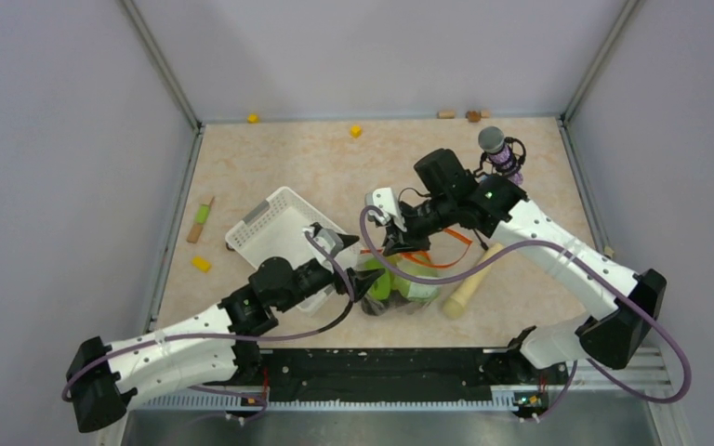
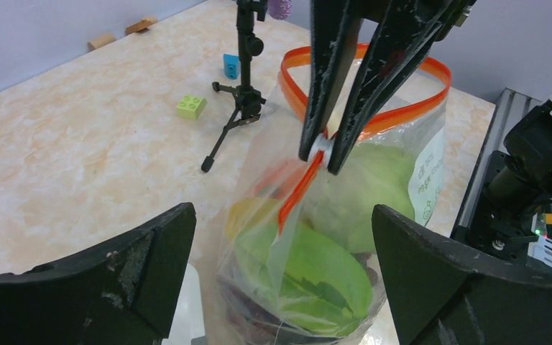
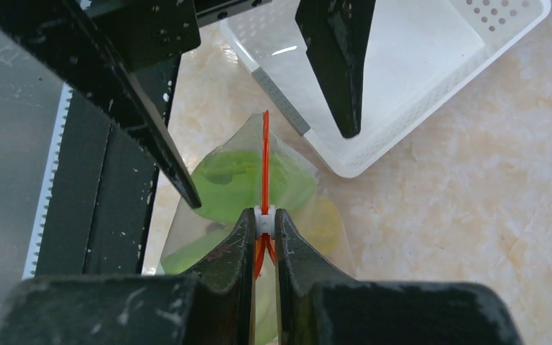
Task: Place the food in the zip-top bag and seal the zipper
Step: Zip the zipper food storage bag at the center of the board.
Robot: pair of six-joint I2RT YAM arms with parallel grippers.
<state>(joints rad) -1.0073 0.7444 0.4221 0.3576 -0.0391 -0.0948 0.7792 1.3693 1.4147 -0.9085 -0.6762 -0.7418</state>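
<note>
Currently in hand: sealing. The food [image 2: 309, 277] sits inside the zip-top bag [image 2: 410, 194], green and yellow pieces over something dark at the bottom, so loading looks done.
Right gripper [image 3: 262, 218]: jaws together, clamped on the white slider [image 2: 323, 146] of the zipper [image 2: 402, 115].
Left gripper [image 2: 280, 215]: fingers wide apart and holding nothing. The bag's end stands between them, apparently untouched.
Zipper state: ahead of the right fingertips, toward the left gripper, the orange strip runs as one joined line. Behind them, toward the right wrist, it gapes in a loop.
Progress: by my reading the shorter stretch of the mouth is shut and the longer stretch is open.
Next move: probably the left fingers should close on the joined end to anchor it. The right gripper could then draw the slider back toward its own wrist, keeping the strip taut.
Risk: the bag is floppy, so unanchored it may drag or buckle with the slider.
Around: a white slotted basket [image 3: 402, 129] lies beyond the left gripper. A small black tripod [image 2: 241, 108], a green block [image 2: 191, 107] and a blue block [image 2: 231, 66] stand well beyond the right gripper.
In the way: a beige wooden rod [image 1: 469, 279] lies under the right forearm, near the open end of the mouth, and may crowd the pull.
</note>
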